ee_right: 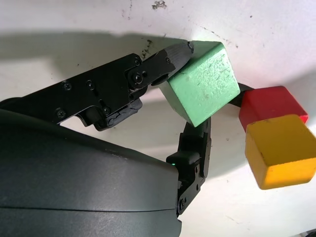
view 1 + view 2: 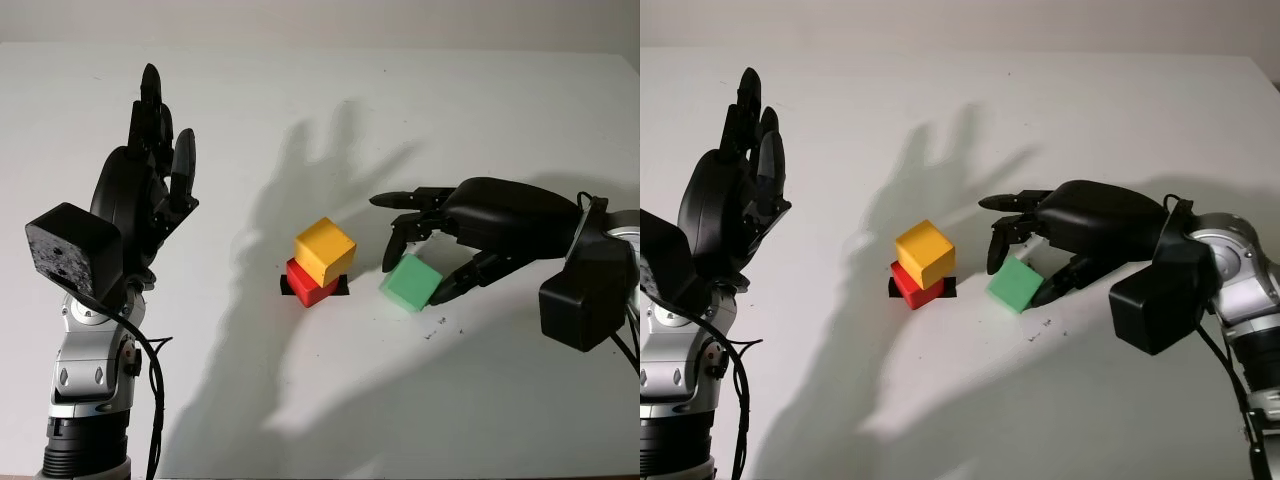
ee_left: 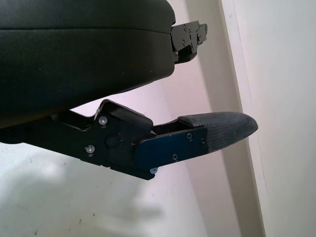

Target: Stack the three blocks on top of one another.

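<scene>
While the right robot hand (image 2: 432, 262) pinches the green block (image 2: 410, 283) between black fingertips (image 1: 175, 55), tilted just beside the stack, the yellow block (image 2: 325, 250) sits skewed on the red block (image 2: 309, 283). All three are matte cubes with softened edges; none bears writing. Left of the stack, the left robot hand (image 2: 150, 170) is raised above the white tabletop (image 2: 300, 400), open.
</scene>
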`<action>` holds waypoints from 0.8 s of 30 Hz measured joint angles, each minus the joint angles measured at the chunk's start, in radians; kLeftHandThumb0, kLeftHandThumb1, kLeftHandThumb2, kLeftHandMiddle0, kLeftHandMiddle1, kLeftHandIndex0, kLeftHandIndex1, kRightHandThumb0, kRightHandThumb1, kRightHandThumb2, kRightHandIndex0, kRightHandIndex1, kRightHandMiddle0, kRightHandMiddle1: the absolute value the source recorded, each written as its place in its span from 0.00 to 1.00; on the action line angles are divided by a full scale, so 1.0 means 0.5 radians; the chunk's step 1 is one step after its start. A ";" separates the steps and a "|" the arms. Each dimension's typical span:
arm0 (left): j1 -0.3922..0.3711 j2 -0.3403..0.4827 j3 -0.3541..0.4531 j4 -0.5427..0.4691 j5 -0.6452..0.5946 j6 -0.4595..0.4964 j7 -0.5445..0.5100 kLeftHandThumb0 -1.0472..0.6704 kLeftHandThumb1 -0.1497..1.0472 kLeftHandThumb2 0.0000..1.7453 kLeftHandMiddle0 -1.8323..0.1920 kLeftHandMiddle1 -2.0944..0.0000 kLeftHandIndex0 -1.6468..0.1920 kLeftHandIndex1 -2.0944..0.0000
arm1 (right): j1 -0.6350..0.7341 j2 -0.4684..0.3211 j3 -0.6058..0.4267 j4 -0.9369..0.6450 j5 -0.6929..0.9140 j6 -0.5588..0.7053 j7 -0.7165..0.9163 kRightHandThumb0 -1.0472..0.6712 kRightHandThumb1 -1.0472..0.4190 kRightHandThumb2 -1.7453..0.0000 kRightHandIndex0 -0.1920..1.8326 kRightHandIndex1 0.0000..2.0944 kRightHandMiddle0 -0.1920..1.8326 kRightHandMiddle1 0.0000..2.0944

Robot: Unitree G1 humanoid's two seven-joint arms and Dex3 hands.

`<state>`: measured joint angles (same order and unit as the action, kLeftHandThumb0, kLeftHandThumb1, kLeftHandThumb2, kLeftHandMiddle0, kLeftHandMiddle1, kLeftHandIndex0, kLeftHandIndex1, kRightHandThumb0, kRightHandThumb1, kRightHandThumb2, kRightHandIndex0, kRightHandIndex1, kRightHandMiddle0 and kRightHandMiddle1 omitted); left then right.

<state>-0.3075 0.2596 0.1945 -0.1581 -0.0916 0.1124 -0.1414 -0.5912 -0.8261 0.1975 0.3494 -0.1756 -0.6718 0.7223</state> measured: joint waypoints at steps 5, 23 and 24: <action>0.000 0.000 -0.001 0.000 0.010 0.000 0.001 0.13 1.00 0.37 1.00 1.00 1.00 1.00 | -0.139 0.062 -0.050 0.052 0.144 0.243 0.080 0.37 0.08 0.97 0.20 0.03 0.30 0.64; 0.004 -0.001 0.001 0.000 0.039 -0.011 0.017 0.13 1.00 0.37 1.00 1.00 1.00 1.00 | -0.694 0.187 -0.255 0.307 0.403 0.611 0.222 0.41 0.12 0.97 0.22 0.03 0.37 0.55; 0.004 -0.002 0.000 0.000 0.039 -0.012 0.018 0.13 1.00 0.37 1.00 1.00 1.00 1.00 | -0.715 0.205 -0.262 0.307 0.439 0.670 0.252 0.40 0.12 0.97 0.22 0.03 0.37 0.57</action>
<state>-0.3055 0.2586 0.1947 -0.1583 -0.0722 0.1067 -0.1325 -0.9486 -0.7238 0.0668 0.5027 0.0441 -0.3370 0.8483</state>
